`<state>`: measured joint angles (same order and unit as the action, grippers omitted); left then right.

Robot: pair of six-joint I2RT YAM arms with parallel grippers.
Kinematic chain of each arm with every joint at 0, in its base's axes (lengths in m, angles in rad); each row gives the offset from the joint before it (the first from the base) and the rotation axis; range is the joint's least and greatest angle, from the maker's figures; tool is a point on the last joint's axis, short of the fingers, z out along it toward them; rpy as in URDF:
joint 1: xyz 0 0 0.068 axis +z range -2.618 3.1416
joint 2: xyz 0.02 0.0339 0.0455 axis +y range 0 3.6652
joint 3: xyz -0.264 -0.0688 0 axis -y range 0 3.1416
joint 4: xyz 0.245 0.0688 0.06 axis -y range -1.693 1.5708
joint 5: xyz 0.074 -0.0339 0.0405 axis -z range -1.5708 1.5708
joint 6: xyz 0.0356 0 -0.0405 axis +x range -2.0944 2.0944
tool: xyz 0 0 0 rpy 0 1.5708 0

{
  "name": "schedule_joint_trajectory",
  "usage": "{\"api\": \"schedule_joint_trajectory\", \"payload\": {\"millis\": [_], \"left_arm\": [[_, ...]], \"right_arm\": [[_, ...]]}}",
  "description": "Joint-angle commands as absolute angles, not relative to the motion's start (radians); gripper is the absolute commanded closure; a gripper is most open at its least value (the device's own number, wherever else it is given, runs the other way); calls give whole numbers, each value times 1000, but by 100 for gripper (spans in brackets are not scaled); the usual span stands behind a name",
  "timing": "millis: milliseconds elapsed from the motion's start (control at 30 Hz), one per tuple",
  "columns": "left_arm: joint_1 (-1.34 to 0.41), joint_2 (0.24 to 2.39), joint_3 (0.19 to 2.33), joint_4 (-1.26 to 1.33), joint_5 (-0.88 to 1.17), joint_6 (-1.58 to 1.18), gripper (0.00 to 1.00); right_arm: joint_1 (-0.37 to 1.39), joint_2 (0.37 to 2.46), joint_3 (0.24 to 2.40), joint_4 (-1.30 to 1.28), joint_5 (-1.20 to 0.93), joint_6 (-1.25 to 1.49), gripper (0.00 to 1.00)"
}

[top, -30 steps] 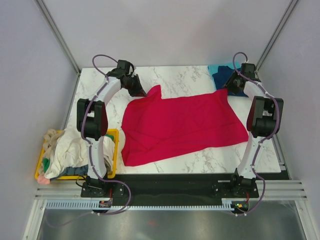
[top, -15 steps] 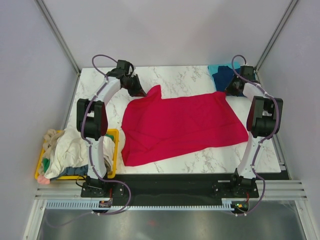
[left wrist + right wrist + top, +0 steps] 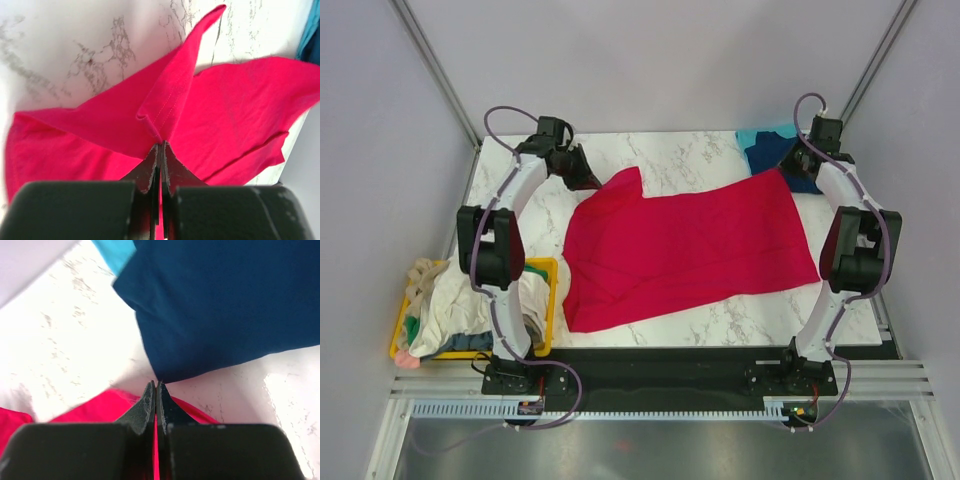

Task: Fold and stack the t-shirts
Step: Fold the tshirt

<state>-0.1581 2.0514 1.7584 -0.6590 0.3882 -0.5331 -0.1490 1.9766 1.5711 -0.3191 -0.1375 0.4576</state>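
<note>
A crimson red t-shirt (image 3: 680, 245) lies spread across the marble table. My left gripper (image 3: 582, 178) is shut on its far left corner, where the cloth (image 3: 170, 100) rises in a fold at the fingertips. My right gripper (image 3: 788, 166) is shut on the shirt's far right corner; red cloth (image 3: 100, 407) shows between and under its fingers. A folded navy blue t-shirt (image 3: 772, 152) lies on a teal one (image 3: 752, 136) at the far right corner, just beyond my right gripper; the navy shirt (image 3: 225, 305) fills the upper right of the right wrist view.
A yellow bin (image 3: 548, 270) stands off the table's left front, heaped with cream, green and blue shirts (image 3: 460, 300). Bare marble (image 3: 670, 160) lies beyond the red shirt. Grey walls close in on both sides.
Both grippers have moved outward and away from the bases, pulling the red shirt's far edge wider; the right corner now lies closer to the navy shirt.
</note>
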Motion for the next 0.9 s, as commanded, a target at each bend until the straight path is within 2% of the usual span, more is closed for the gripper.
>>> {"api": "schedule_joint_trajectory", "payload": {"millis": [0,200,533,867], "left_arm": [[-118,1907,1718,-657,364,-523,98],[-75,1816,1648,-653,330,-492,98],[-78,1706,1531,-649,385,-460,98],[-110,1436,1283,-644,334,-469,98]], "right_arm": [[-164,1884,1562,-316,-152,449,100],[-190,1876,1551,-316,-172,451,100],[-232,1867,1500,-302,-195,476,100],[-278,1760,1295,-256,-196,508,100]]}}
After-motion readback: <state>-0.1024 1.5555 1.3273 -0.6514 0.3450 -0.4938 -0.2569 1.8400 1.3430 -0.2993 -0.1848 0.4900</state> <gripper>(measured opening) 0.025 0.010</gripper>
